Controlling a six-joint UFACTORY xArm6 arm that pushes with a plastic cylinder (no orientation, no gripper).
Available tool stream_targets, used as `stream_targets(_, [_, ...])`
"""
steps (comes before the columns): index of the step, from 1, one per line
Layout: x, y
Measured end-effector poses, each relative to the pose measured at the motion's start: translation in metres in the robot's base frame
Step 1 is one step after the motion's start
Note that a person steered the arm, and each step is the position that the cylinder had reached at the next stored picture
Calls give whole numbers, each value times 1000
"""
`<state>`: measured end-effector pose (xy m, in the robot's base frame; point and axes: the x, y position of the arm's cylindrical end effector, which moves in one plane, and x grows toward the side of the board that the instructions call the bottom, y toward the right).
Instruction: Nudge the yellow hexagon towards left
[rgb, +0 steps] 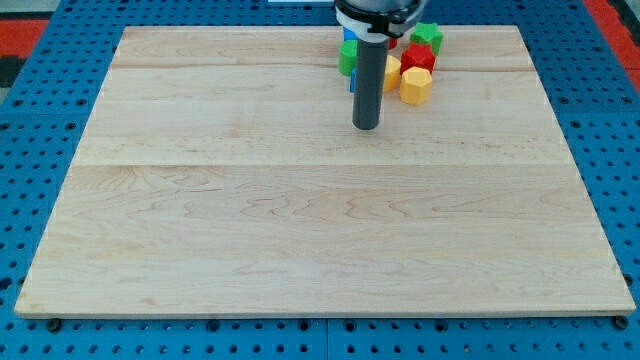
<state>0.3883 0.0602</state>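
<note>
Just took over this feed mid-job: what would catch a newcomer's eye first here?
First, the dark rod coming down at the view's top centre, my tip resting on the pale wooden board. Right behind it sits one tight cluster of blocks: the yellow hexagon to the tip's upper right, a red block and a green block above it, with another yellow block, a green one and a blue one partly hidden by the rod.

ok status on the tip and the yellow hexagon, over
My tip down on board, just below-left of block cluster. Yellow hexagon at cluster's right, not touched. Another yellow block and rod between; green, red behind.
</note>
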Motion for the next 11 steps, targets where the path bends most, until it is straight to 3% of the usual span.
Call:
stream_targets(1, [21,76])
stream_targets(2, [12,158])
stream_targets(3, [-40,188])
stream_targets(5, [-50,112])
stream_targets(6, [-52,101])
stream_targets(11, [-61,101])
